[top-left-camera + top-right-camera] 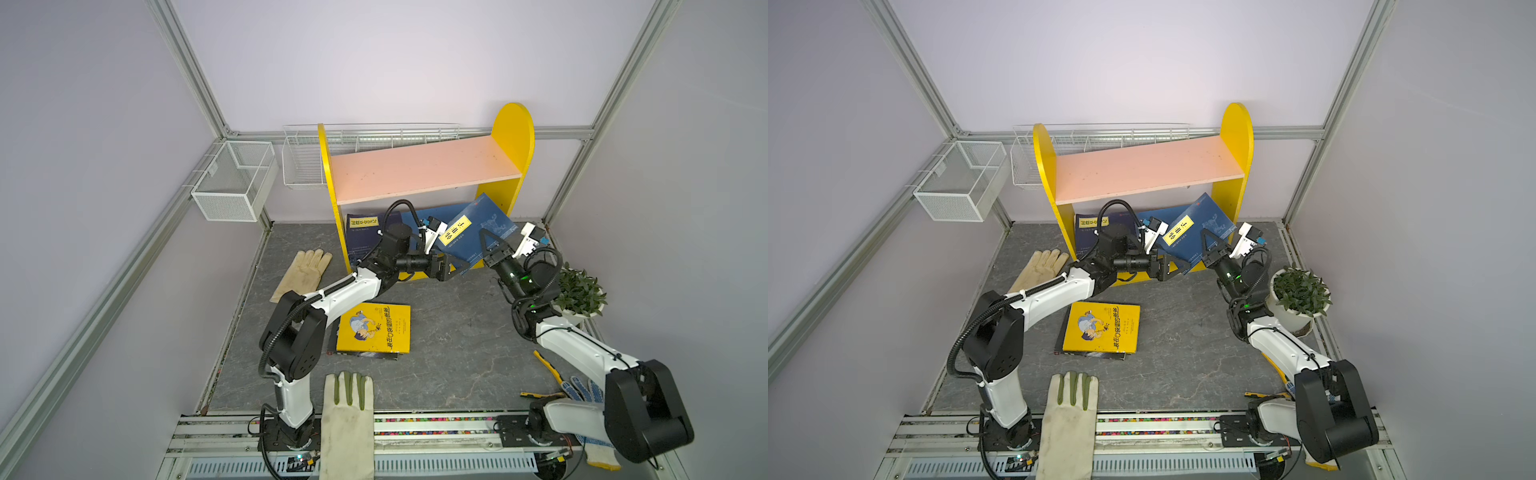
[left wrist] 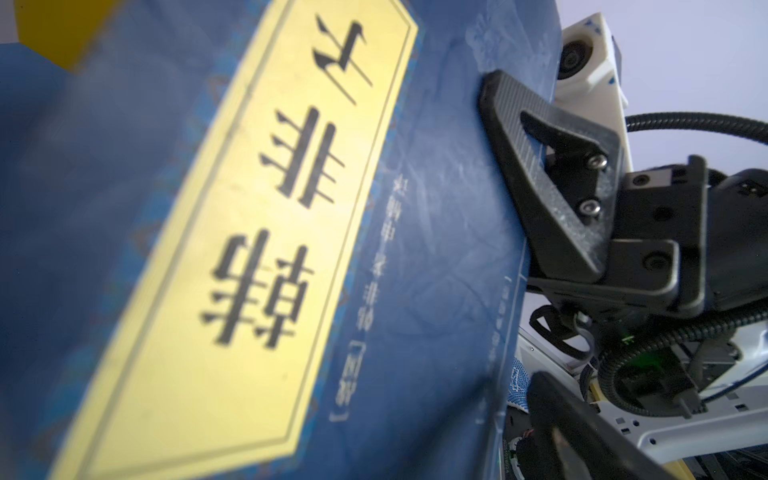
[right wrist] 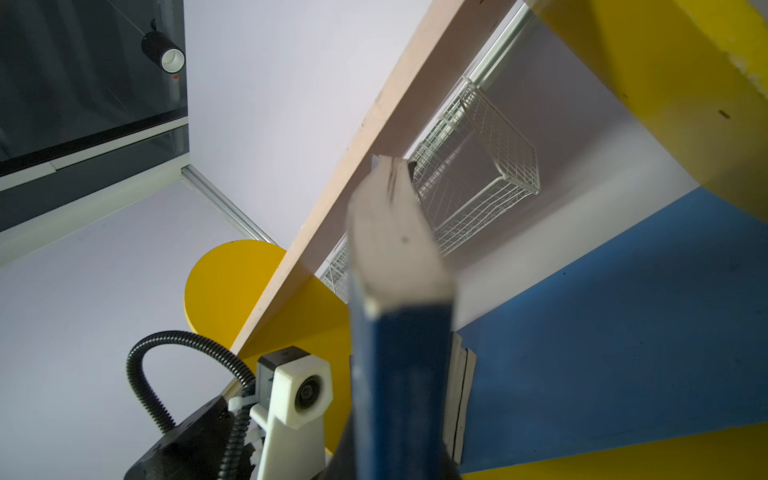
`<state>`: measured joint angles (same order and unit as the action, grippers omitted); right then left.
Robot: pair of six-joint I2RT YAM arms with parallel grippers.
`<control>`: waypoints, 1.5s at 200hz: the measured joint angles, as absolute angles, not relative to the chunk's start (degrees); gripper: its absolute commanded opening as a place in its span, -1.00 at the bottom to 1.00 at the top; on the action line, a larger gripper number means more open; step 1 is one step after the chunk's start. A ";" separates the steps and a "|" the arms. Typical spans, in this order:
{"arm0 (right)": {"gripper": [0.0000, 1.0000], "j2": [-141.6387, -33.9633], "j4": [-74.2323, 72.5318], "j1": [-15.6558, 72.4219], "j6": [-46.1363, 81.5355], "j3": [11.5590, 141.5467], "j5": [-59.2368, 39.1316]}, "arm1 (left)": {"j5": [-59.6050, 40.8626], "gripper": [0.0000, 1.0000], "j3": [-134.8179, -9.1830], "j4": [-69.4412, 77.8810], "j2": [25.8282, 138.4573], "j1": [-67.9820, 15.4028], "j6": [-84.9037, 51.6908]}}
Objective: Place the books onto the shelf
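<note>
in both top views, pinches tilted blue book (image 1: 471, 245) (image 1: 1187, 240) with right gripper (image 1: 485, 237) (image 1: 1205, 240), jaws closed on its edge, at shelf's (image 1: 424, 166) lower opening; spreads left gripper (image 1: 457, 267) wide by book's lower corner, holding nothing. shows yellow book (image 1: 374, 328) flat on table (image 1: 449, 332). in left wrist view, presses right finger (image 2: 536, 166) on blue cover. in right wrist view, points book's page edge (image 3: 395, 249) under pink board (image 3: 353, 137), above blue board (image 3: 623, 311).
</note>
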<state>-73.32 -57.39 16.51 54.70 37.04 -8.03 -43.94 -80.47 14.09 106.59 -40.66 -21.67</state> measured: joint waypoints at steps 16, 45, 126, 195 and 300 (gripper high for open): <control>-0.88 -73.45 -58.78 17.23 54.87 36.71 -7.07 | -44.45 0.85 -80.47 15.31 106.63 -40.58 -23.51; -0.88 -74.19 -60.62 18.48 54.83 36.71 -6.07 | -45.25 0.58 -80.68 17.69 106.89 -40.45 -26.70; -0.83 -71.79 -49.93 20.71 45.65 37.67 0.12 | -44.82 -1.00 -79.85 21.26 106.74 -40.07 -31.11; -0.46 -69.52 -31.73 22.13 36.34 41.04 -2.63 | -43.68 -1.00 -76.47 19.20 104.73 -39.55 -29.58; 0.25 -67.46 -19.40 9.39 35.83 44.21 -19.20 | -41.89 -1.00 -74.48 10.48 99.57 -39.16 -22.20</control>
